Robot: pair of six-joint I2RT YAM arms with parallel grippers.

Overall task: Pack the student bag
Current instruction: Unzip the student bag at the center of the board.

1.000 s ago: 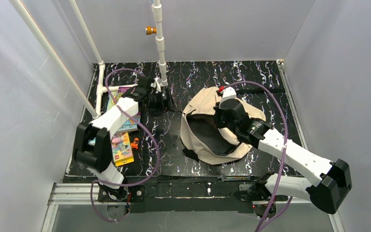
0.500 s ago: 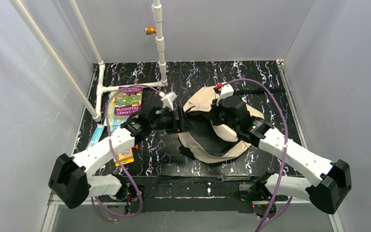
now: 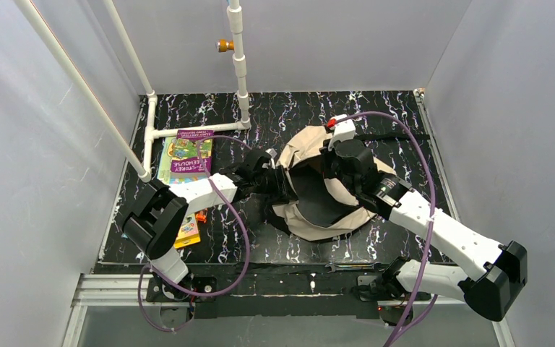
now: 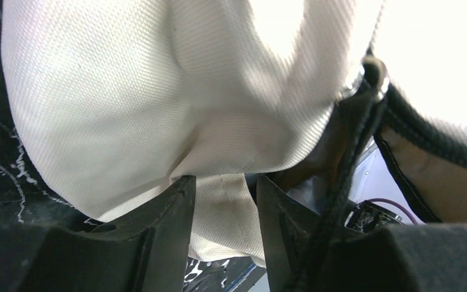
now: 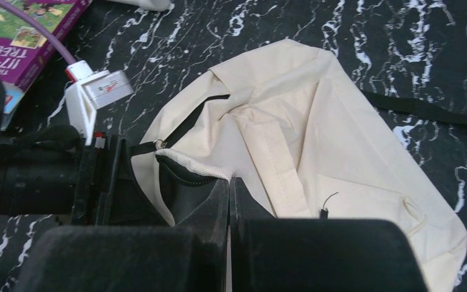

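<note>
From above, the student bag [image 3: 309, 227] lies mid-worktop [image 3: 289, 116], mouth open, with a purple book [image 3: 186, 157] to its left. The left wrist view shows the left pincer [image 4: 221, 201] partly apart around a beige fold; whether it grips, I cannot tell. The right wrist view shows the right pincer [image 5: 230, 191] pressed together on the bag's rim.

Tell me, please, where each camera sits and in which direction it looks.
Top external: above and behind the bases, looking down on the table and student bag; left arm and right arm show.
Left wrist: on the left arm, close against bag fabric; left gripper shows.
Right wrist: on the right arm, looking across the bag toward the left arm; right gripper shows.
Shared: top and right wrist both show the purple book.
</note>
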